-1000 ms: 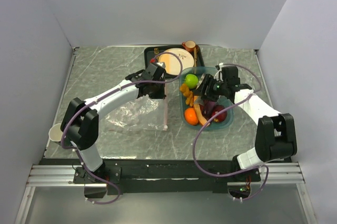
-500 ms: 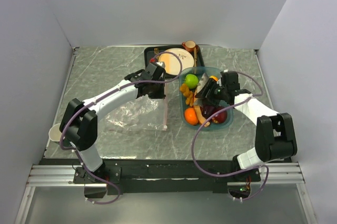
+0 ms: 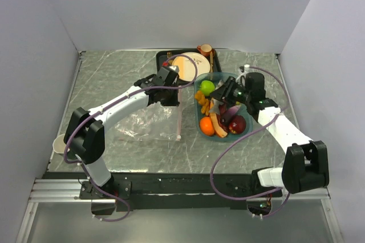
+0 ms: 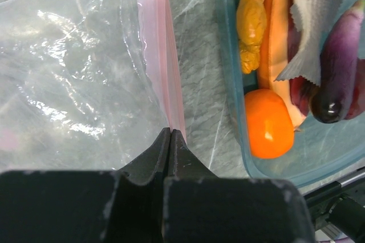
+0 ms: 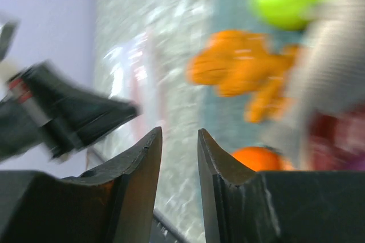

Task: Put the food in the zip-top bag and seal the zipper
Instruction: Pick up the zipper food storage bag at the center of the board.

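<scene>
At the far left edge of the grey marbled tabletop stands a small white cup, well apart from everything else. Next comes the large clear crinkly zip-top bag, lying on the marble with its zipper edge held up by the left gripper. Its thin pale pink zipper strip runs along the bag's right-hand edge, the side nearest the food.

The left gripper sits at the far end of that strip. Its wrist view shows its two black fingers pressed fully together, with the pink strip pinched between the tips.

Behind it, a black rectangular tray carries a round cream-and-orange plate, with a small brown mug at the tray's right end. A dark mark on the plate is too small to read.

Just right of the zipper is the teal translucent oval tray, which holds all the toy food, outside the bag. A green apple lies at the far end, with knobbly orange-yellow pieces along the left side. A grey fish lies beside a purple eggplant. A round orange sits near-left and a red apple near-right.

The right gripper hangs over the middle of the teal tray, pointing left. Its blurred wrist view shows the fingers a narrow gap apart with nothing between them.
</scene>
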Controlling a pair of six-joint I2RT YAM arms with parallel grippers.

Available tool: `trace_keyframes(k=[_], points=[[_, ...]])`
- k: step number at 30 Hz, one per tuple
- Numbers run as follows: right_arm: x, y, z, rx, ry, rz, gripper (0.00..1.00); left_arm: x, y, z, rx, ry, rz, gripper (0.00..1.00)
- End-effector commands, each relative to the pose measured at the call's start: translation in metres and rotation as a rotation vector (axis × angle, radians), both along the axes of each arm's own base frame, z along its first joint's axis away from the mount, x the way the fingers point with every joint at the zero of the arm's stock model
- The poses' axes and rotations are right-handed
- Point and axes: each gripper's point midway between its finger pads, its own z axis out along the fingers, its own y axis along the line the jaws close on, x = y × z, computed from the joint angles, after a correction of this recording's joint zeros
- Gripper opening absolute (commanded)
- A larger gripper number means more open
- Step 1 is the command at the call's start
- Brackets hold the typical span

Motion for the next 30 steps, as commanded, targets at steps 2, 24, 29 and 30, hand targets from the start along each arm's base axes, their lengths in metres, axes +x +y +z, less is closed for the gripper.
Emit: trace_keyframes(k=[2,24,29,30], points=[[-0.007,0.06,0.036,0.115,-0.086,0.213,0.4,0.004,-0.006,0.059,-0.093,-0.104,-0.02,0.01],[-0.012,0.127,-0.004,0.182,0.034,0.399,0.42,-0.001,-0.01,0.077,-0.169,-0.135,-0.02,0.01],[-0.01,0.13,-0.012,0.168,0.048,0.392,0.3,-0.002,-0.009,0.078,-0.161,-0.132,-0.019,0.01],[-0.007,0.128,-0.014,0.155,0.048,0.374,0.23,-0.002,-0.008,0.078,-0.159,-0.132,-0.019,0.01]])
